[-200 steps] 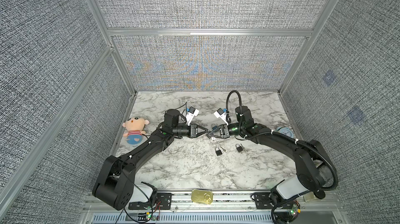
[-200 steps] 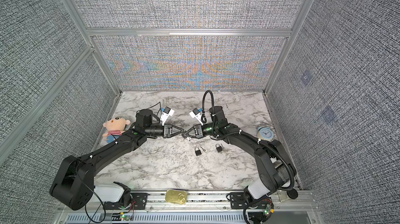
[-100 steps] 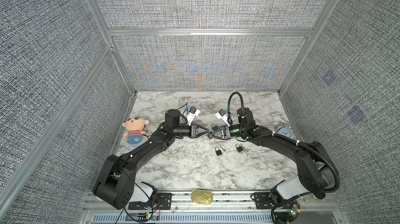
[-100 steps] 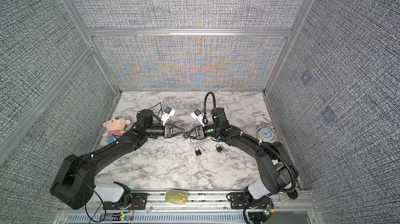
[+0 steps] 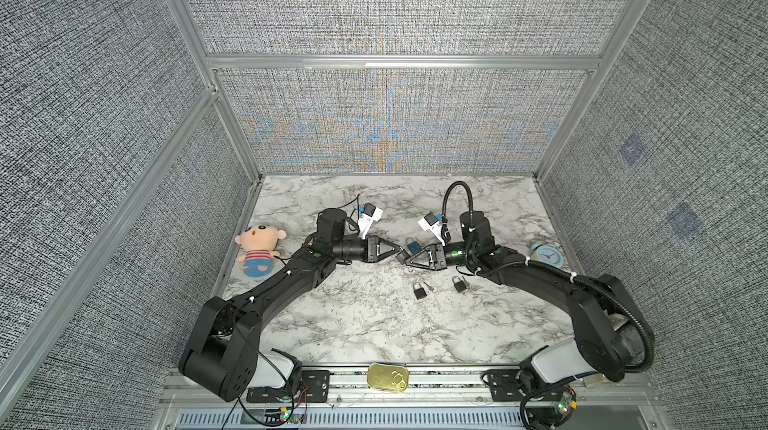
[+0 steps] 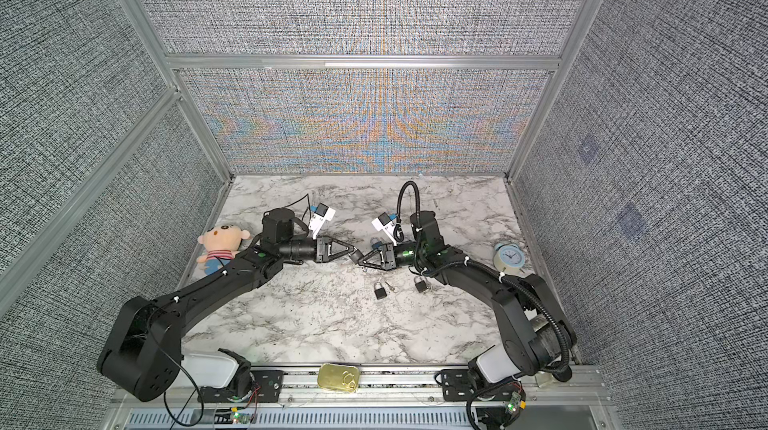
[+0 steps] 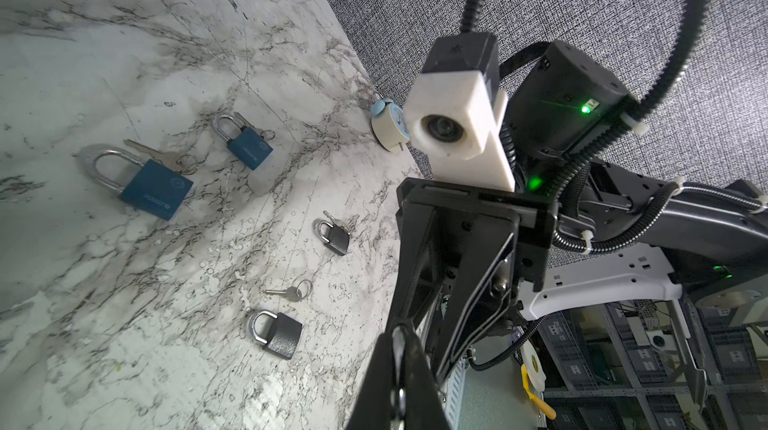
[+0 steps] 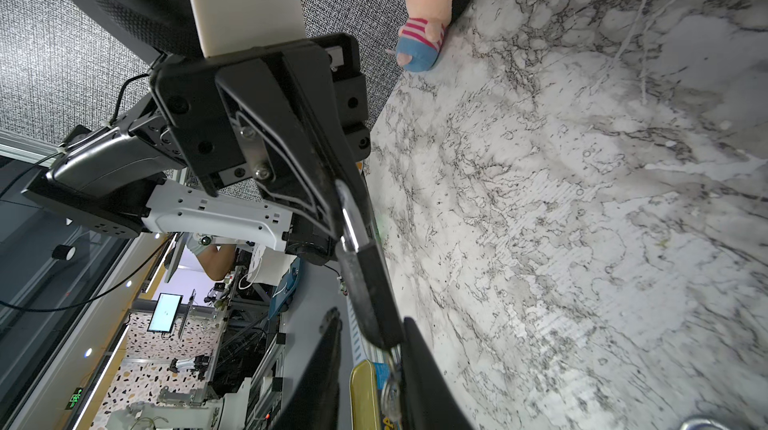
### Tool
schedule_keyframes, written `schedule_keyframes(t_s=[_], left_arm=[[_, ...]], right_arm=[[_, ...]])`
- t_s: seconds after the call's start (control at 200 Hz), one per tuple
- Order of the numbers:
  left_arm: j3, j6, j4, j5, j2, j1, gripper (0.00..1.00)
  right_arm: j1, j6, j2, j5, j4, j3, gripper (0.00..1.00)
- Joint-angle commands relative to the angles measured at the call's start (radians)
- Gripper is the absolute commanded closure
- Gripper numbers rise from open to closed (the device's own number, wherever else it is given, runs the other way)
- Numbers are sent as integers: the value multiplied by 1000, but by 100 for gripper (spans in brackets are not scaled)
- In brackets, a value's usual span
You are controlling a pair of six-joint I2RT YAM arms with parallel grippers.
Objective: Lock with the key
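While the left pincer (image 5: 399,250) clenches the steel shackle of a small black padlock (image 8: 365,282) above the white marble counter (image 5: 374,324), the right pincer (image 8: 370,322) gapes released around its base, where a blurred silvery key (image 8: 390,386) hangs. Two loose black padlocks (image 5: 419,291) lie at 5 o'clock.

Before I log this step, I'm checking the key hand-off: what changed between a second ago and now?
The right gripper has edged back slightly toward its own side; its fingers now stand apart beside the key hanging from the black padlock, so it seems to have let go. The left gripper still pinches that padlock's shackle in mid-air. The loose padlocks, doll and clock have not moved.
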Motion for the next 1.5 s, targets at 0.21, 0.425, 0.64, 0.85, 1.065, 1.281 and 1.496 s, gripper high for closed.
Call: schedule_keyframes(t_s=[0.21, 0.425, 0.64, 0.85, 1.065, 1.281, 1.496], left_arm=[[16, -8, 13, -18, -13, 1, 100], [12, -12, 14, -25, -19, 3, 100], [11, -14, 11, -23, -28, 35, 100], [9, -9, -4, 7, -61, 100, 100], [2, 56, -119, -11, -58, 121, 100], [-12, 106, -244, -79, 80, 122, 100], [14, 145, -291, -146, 222, 121, 100]], right_arm=[[2, 27, 5, -22, 62, -10, 83], [2, 40, 13, -23, 81, -14, 100], [2, 63, 6, -21, 111, -50, 100], [1, 83, -10, -15, 141, -97, 100], [-13, 81, -35, 14, 121, -88, 100], [-25, -61, -69, 168, -140, 15, 100], [-25, -125, -71, 312, -278, 73, 100]])
